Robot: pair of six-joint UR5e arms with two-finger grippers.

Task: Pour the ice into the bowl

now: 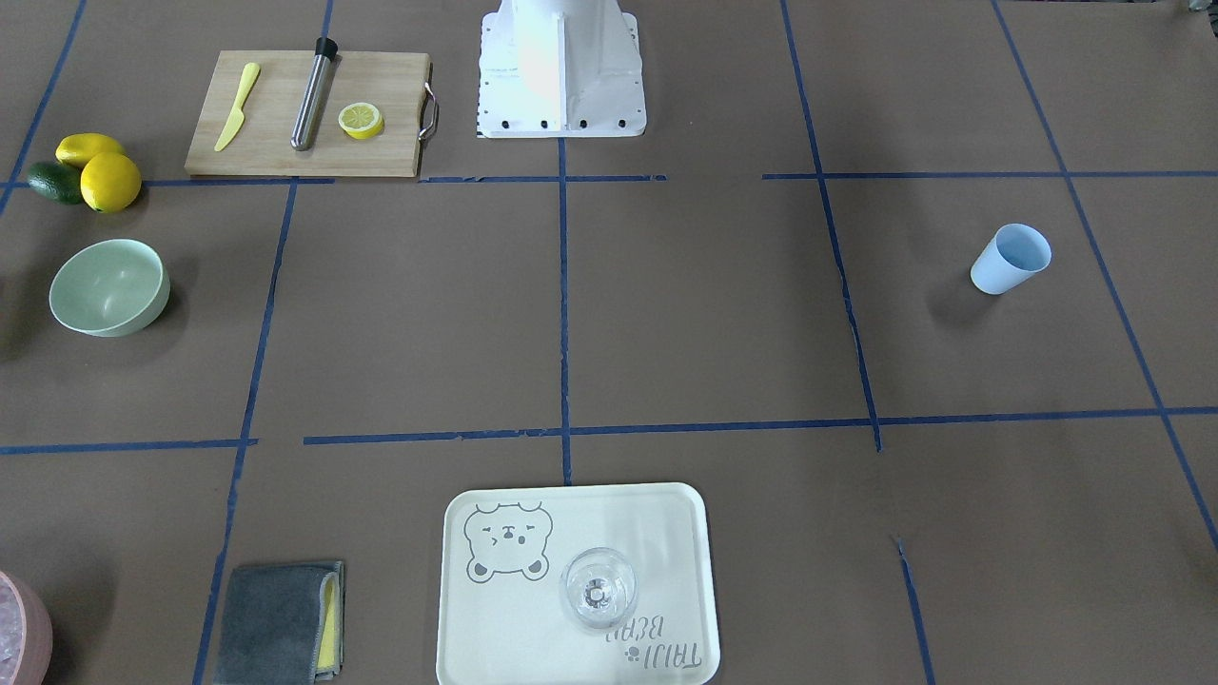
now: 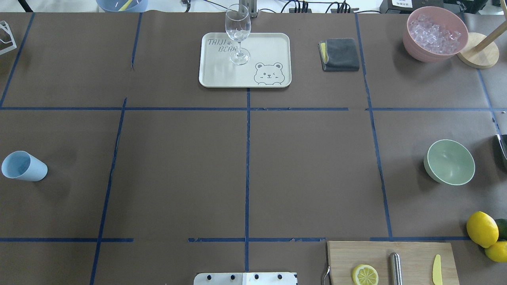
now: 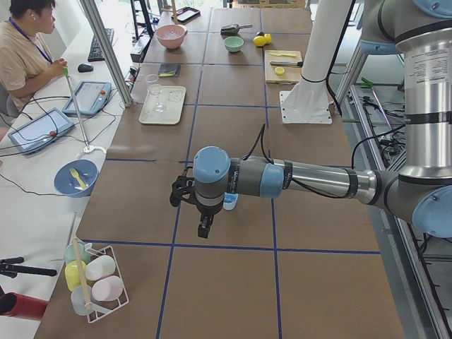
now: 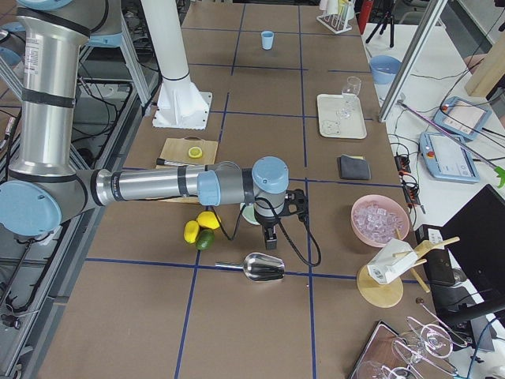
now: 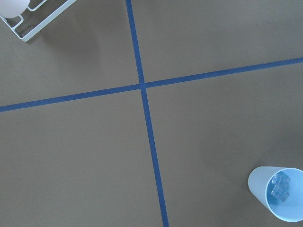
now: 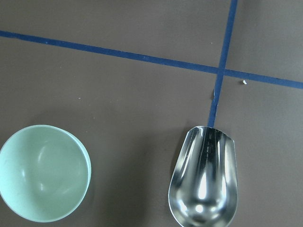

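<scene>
Ice cubes (image 5: 280, 187) — small, clear — lie in the light blue plastic cup (image 5: 259, 183) at the left wrist view's lower right, well apart from the pale mint-green round bowl (image 2: 449, 161); the left gripper (image 3: 205, 227), its spread untellable here, should take the cup upright.

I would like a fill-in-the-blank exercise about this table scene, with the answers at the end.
The ice lies inside the light blue ____.
Inside, the mint-green bowl is ____.
The wine glass stands on the ____ with the bear drawing.
The lemon half lies on the wooden cutting ____.
Missing words: cup, empty, tray, board.
</scene>
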